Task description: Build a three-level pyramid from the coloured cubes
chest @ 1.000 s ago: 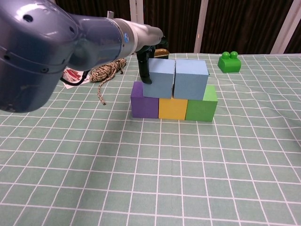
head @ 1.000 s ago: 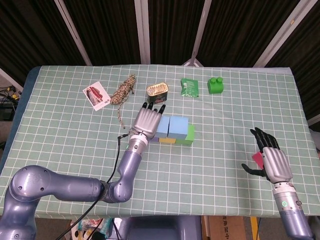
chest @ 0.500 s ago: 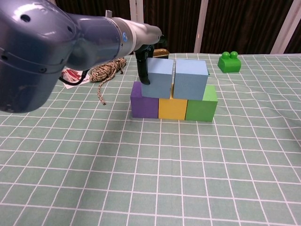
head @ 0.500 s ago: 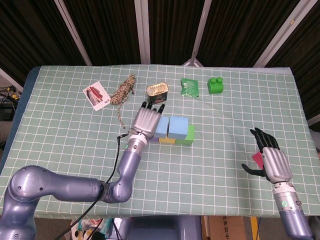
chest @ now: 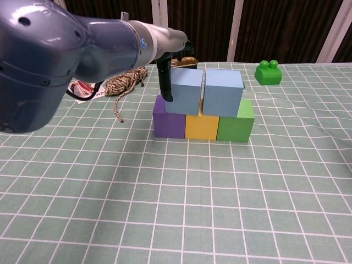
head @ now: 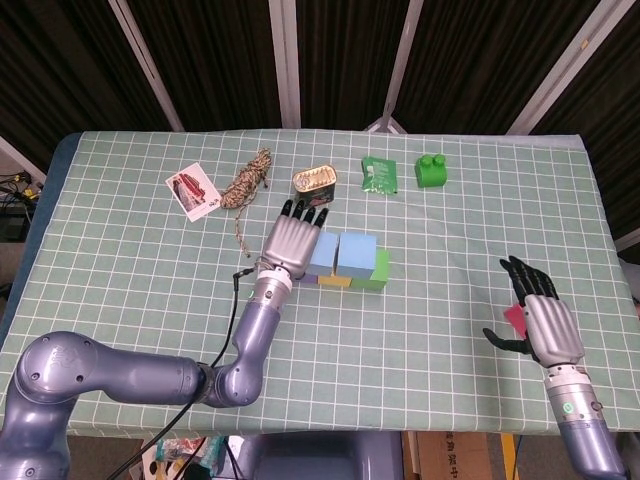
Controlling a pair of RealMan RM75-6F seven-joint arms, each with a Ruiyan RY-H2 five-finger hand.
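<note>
Purple (chest: pixel 169 122), yellow (chest: pixel 201 126) and green (chest: pixel 235 125) cubes form a row on the checked cloth. Two light blue cubes (chest: pixel 183 91) (chest: pixel 223 92) sit on top with a thin gap between them. My left hand (head: pixel 292 240) lies over the left blue cube's left edge, fingers stretched out towards the tin. One dark finger (chest: pixel 164 82) hangs against that cube's left face, and nothing is gripped. My right hand (head: pixel 540 315) is near the table's front right with its fingers spread. A red cube (head: pixel 515 318) shows partly from under its left side.
Along the back lie a playing card (head: pixel 193 190), a coil of rope (head: pixel 246 185), a tin (head: pixel 315 180), a green packet (head: pixel 379 174) and a green studded brick (head: pixel 432 171). The left forearm fills the chest view's upper left.
The left blue cube has slid slightly left, opening a thin gap to its neighbour. My left hand has eased a little left and back. The right hand has not moved.
</note>
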